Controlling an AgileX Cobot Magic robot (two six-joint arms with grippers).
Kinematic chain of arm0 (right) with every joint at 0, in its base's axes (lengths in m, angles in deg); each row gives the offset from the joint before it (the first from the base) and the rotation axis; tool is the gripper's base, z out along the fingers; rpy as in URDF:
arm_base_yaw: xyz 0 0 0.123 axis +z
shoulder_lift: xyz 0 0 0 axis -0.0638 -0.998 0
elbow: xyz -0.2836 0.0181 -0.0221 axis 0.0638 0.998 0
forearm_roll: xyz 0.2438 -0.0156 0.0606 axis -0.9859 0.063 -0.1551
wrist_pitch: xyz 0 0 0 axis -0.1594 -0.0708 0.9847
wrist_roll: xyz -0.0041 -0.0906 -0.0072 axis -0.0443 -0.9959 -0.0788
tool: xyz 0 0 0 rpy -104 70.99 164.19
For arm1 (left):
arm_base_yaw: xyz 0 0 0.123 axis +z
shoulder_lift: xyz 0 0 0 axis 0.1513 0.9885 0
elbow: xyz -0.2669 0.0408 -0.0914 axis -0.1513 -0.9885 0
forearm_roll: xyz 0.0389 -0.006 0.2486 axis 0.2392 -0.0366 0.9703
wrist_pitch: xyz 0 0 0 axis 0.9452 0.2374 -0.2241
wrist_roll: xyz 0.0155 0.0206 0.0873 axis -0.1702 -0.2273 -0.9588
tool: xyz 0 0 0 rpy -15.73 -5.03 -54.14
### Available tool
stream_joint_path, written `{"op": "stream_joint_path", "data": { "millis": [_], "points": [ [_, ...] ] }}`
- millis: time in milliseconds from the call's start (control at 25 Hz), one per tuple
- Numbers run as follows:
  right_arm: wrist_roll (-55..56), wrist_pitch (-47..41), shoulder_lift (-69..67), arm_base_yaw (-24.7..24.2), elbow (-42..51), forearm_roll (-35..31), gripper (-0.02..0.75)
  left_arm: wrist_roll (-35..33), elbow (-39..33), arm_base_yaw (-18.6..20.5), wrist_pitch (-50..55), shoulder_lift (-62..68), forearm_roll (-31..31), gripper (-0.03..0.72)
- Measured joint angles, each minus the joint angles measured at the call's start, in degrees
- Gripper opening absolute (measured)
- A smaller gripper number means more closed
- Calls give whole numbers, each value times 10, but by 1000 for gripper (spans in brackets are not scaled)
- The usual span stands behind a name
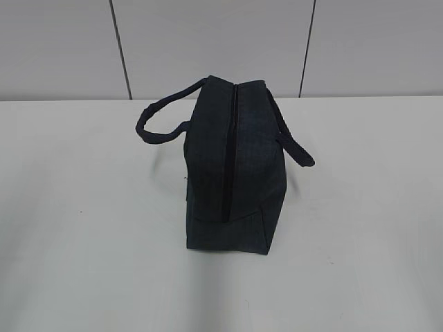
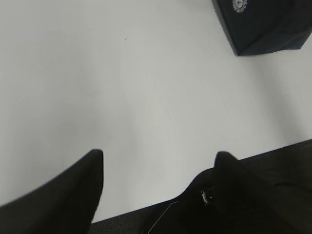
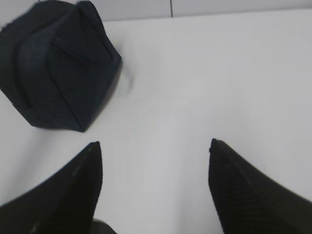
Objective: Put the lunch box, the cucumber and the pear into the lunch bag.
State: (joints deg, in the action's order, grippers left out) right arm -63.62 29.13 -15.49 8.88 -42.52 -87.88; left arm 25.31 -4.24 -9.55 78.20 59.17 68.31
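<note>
The left tool (image 2: 158, 158) stands open over the bare white counter (image 2: 122, 97), and it holds nothing between its two dark fingers. The right tool (image 3: 155, 148) is open in the same way, also empty, above the counter. Neither tool touches anything.

The lunch bag (image 1: 232, 166) stands in the middle of the counter, well apart from both tools. In the exterior view its zipper (image 1: 230, 149) runs along the top and looks closed, a dark line from the far end to the near end. One padded handle (image 1: 159, 117) falls to the left side and the other handle (image 1: 291, 135) falls to the right. In the left wrist view only a corner of the bag shows, with a small white round logo (image 2: 239, 5) on it. The lunch box, the cucumber and the pear are not visible in any view, so their place cannot be told.

The bag is probably light and soft. Its fabric walls will likely bend and fold when they are pushed, so it may slide on the smooth counter or collapse under one tool. The zipper pull cannot be made out in these pictures. The padded handles look like the easiest place to take hold, since they stand away from the body. One tool may have to steady the bag while the other one opens it, because the top seems shut now.
</note>
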Motion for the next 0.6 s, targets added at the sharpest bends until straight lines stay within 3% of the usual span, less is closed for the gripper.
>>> {"op": "stream_joint_path", "data": {
  "millis": [360,600],
  "points": [
    [45,-50,23,0,48,123,506,39,-90,0,-15,-101,46,476],
    [45,-50,23,0,52,139,506,40,-98,0,5,-147,44,476]
  ]
}}
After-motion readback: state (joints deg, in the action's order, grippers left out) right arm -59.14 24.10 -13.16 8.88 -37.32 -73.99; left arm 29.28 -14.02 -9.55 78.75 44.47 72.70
